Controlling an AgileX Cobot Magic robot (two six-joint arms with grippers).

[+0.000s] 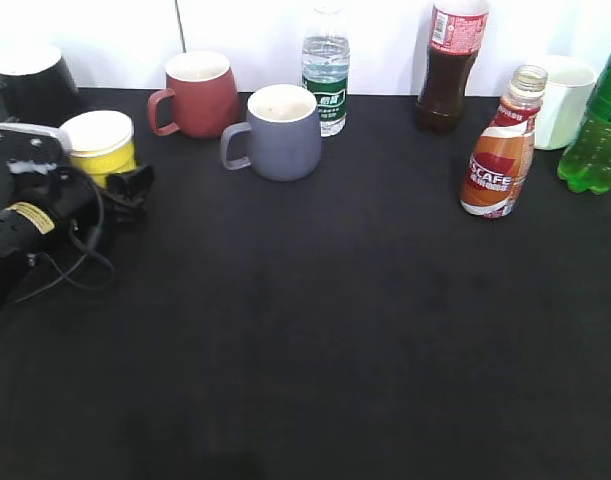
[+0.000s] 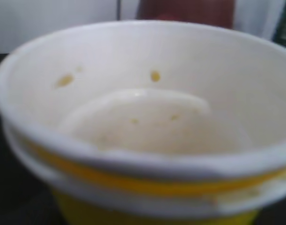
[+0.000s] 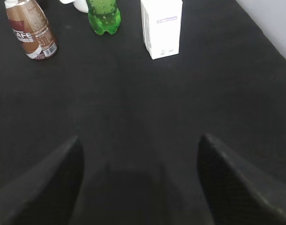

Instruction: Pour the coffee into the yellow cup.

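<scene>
Table (image 1: 315,330), black and mostly bare in the middle, carries everything in a row along its far edge. Largest of the movers is the left arm (image 1: 25,225), low at the left side with its gripper (image 1: 125,185) right at the cup (image 1: 100,145). Whether its jaws are clamped on the cup or only bracketing it I cannot tell: the exterior view hides the far finger, and the left wrist view is filled by the cup's white inside, blurred and very close. That inside looks dry apart from a few small yellowish specks, so by my reading nothing has been poured.

The right gripper (image 3: 138,187) shows only in its own wrist view: two dark fingers spread wide over bare table, holding nothing, well short of the coffee (image 1: 500,150).

The coffee stands upright and uncapped near the right end, between a cola bottle (image 1: 450,65) and a green bottle (image 1: 595,120), with a white mug (image 1: 565,100) behind. It looks full. Cup and coffee are well apart, with a grey mug (image 1: 280,130), a red mug (image 1: 197,95) and a water bottle (image 1: 326,70) between them.

Judged so, the task is at its start: the cup is being secured at most; grasping the coffee, bringing the two together and tipping all remain.
</scene>
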